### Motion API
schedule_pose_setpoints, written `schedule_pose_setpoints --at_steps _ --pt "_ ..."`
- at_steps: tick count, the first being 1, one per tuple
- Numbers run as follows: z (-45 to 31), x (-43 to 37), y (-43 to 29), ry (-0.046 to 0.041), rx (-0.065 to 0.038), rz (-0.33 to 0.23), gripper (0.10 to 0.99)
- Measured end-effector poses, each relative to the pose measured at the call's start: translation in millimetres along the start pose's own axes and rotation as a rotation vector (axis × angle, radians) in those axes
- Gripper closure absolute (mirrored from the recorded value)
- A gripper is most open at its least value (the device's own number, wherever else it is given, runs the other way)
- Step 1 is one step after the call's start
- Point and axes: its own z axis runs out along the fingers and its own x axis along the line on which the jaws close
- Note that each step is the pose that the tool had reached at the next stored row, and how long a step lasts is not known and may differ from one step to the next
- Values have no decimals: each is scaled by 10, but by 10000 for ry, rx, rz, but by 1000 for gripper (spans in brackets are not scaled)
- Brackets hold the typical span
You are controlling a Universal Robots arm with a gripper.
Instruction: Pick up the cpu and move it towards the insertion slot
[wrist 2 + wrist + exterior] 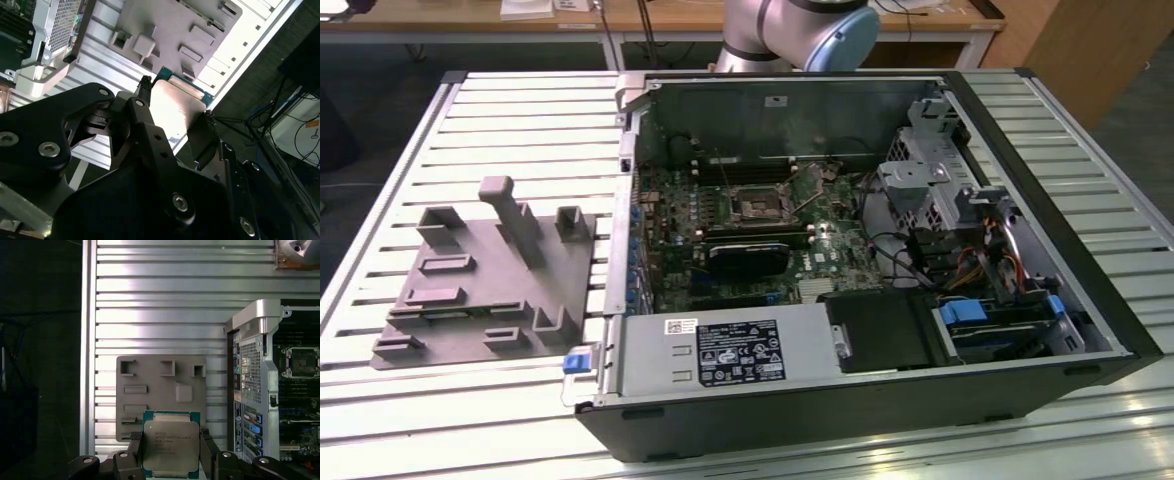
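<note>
Right up close, the gripper [170,441] has its two black fingers [135,446] shut tight on the cpu [171,437], one finger on each side. The cpu is a flat square chip with a silvery top and a thin green rim. It hangs up in the air above the table [507,110] and touches only the fingers.

Under it lies the grey fixture [160,390], a flat plastic block with little pockets and bumps. In the first wrist view the cpu hides a bit of one edge of the fixture. The fixture sits on the shiny metal slats of the table, near the table's edge on the exterior view's left.

Just beside the fixture lies the big black computer case [854,410] with its side open. Inside, on the green board [834,262], is the insertion slot [757,207], a small square with a shiny frame and a dark middle. It is well apart from the cpu, with the wall of the case between them. A black fan shroud [747,258] sits just beside the slot.

Farthest away, at the table's far edge, stands the grey and blue arm [794,30].
</note>
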Motion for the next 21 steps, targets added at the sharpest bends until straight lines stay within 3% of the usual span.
schedule_pose_setpoints --at_steps 21 --pt "31 -278 8 -1 0 1 545"
